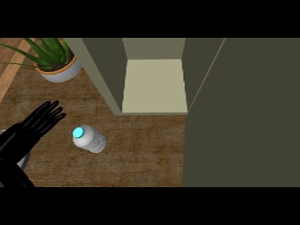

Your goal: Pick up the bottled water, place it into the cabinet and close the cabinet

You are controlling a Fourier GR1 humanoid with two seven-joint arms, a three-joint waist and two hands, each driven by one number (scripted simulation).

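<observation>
The cabinet (153,74) stands open at the back of the brown desk (139,154), its pale shelf bare to view and its dark door (250,114) swung out along the right side. The left hand (32,127) lies at the desk's left edge, fingers straight and spread, holding nothing. A potted plant (56,61) sits in the far left corner. The bottled water (88,139) stands on the desk just right of the hand, apart from it, in front of the cabinet.

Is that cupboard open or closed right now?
Open: the cabinet shows its pale inner shelf, and its door is swung out at the right.
</observation>
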